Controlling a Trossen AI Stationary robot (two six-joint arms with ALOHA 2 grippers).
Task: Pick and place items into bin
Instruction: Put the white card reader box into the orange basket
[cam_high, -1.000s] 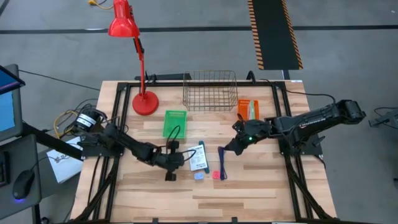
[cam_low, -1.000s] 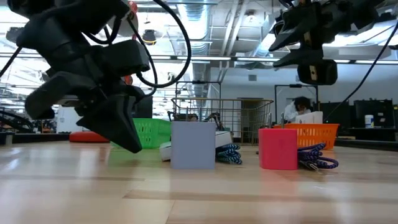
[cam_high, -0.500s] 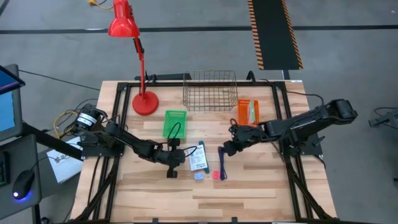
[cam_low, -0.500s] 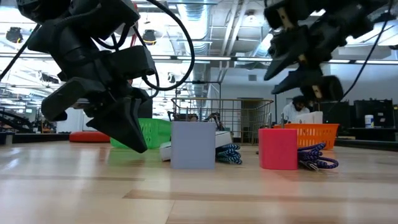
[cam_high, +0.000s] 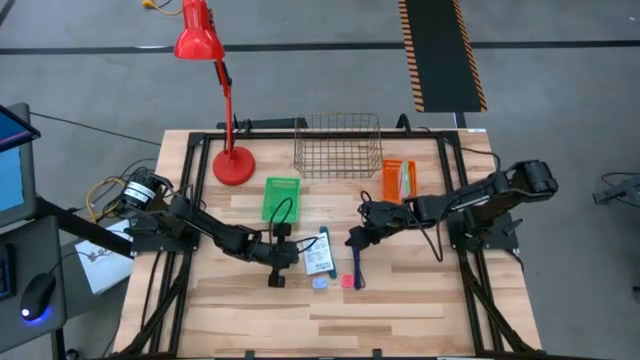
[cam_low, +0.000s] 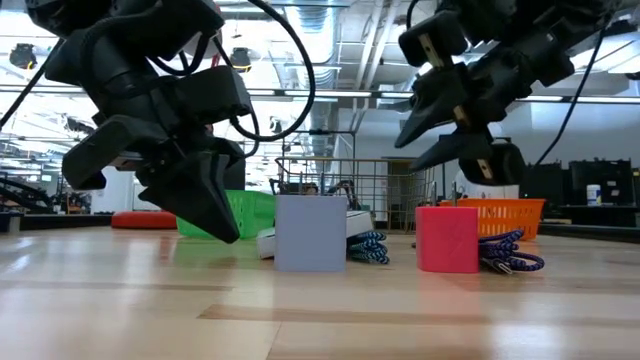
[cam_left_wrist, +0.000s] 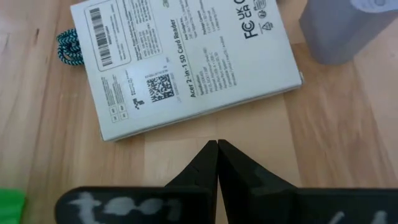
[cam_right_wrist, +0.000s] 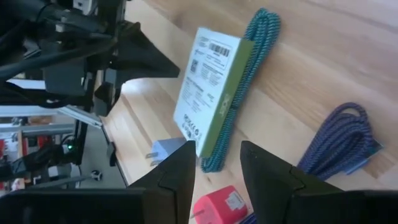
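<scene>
The table (cam_high: 400, 300) is pale, smooth wood. The white pack (cam_left_wrist: 186, 62) looks like matt printed card. Both cables (cam_right_wrist: 348, 140) are braided cloth.

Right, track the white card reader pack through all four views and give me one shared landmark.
High view: white card reader pack lies mid-table, just right of the left gripper.
Low view: only its edge shows, behind the light-blue block.
Left wrist view: fills the upper frame, label up.
Right wrist view: centre, teal cable alongside.
Shared landmark: the light-blue block.
</scene>
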